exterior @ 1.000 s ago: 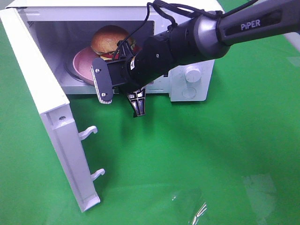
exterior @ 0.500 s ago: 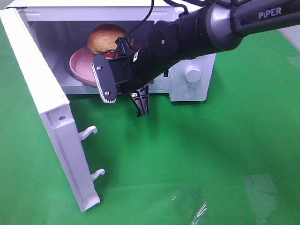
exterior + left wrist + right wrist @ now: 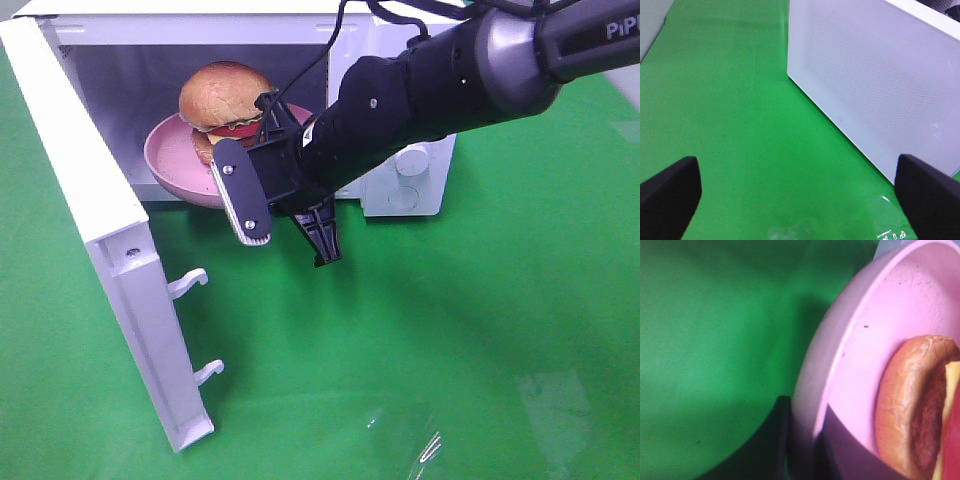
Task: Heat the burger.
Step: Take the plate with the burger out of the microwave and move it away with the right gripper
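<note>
The burger (image 3: 225, 95) sits on a round pink plate (image 3: 175, 155) at the mouth of the open white microwave (image 3: 430, 195). My right gripper (image 3: 275, 165) reaches in from the right and is shut on the plate's near rim. In the right wrist view its dark fingers (image 3: 782, 440) pinch the pink plate (image 3: 865, 340) edge, and the burger (image 3: 910, 405) shows its bun, patty and cheese close by. My left gripper (image 3: 800, 200) does not appear in the exterior high view. In its own view the fingers stand wide apart over green cloth, holding nothing.
The microwave door (image 3: 100, 230) swings out to the left front, with two latch hooks (image 3: 190, 282) on its edge. Two knobs (image 3: 410, 160) sit on the right-hand panel. A white perforated panel (image 3: 875, 75) fills the right side of the left wrist view. Green cloth covers the table.
The plate with the burger has slid toward the front of the microwave opening. My right arm has drawn back down and to the right with it, still gripping the rim.
</note>
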Controlling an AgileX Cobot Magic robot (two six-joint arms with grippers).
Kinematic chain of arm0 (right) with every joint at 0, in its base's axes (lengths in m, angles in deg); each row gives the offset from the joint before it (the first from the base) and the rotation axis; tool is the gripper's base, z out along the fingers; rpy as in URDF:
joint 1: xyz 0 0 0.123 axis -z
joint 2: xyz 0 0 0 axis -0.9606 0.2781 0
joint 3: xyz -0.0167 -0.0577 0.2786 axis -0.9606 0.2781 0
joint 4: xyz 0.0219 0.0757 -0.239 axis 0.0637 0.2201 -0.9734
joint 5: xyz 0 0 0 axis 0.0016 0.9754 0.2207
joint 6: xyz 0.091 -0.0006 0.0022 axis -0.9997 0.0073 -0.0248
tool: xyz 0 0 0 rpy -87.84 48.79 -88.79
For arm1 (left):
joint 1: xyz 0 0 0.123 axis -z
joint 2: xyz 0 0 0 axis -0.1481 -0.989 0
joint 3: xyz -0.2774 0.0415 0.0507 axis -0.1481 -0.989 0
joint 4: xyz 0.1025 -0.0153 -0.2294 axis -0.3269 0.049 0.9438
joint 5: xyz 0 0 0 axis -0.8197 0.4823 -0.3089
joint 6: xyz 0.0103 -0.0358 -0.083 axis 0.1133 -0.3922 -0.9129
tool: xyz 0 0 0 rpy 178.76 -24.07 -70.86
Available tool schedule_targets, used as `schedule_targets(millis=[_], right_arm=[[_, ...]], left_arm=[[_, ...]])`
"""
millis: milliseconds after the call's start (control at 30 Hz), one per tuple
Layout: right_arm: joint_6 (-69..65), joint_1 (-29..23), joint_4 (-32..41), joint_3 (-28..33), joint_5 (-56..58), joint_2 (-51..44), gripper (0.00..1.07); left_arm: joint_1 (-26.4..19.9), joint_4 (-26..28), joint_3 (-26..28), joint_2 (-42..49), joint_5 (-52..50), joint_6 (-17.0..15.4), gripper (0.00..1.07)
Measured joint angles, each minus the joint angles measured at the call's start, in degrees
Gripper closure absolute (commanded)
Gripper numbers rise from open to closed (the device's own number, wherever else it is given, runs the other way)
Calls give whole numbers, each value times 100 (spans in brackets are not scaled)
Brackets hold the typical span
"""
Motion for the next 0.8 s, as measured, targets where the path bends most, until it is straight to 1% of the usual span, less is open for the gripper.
schedule_targets(millis=[133,300,367,467,500,533,600,700,800], right_arm=[[69,17,80,367,-109,-327,107],[69,23,80,550,-155,-453,107],[80,23,80,842,-275,-607,107],[86,23,80,922,-309,-665,107],[92,23,46,1066,-321,-785,107],[92,23,46,1066,-321,-785,107],[97,23,-138,1369,-361,-985,107],[97,23,-172,1450,-367,-1037,107],[97,29,-218,1730,-407,-1232,107]], left_arm=[[0,0,0,0,0,0,10],[0,0,0,0,0,0,10],[0,0,0,0,0,0,10],[0,0,0,0,0,0,10],[0,0,0,0,0,0,10],[0,0,0,0,0,0,10],[0,0,0,0,0,0,10],[0,0,0,0,0,0,10],[0,0,0,0,0,0,10]])
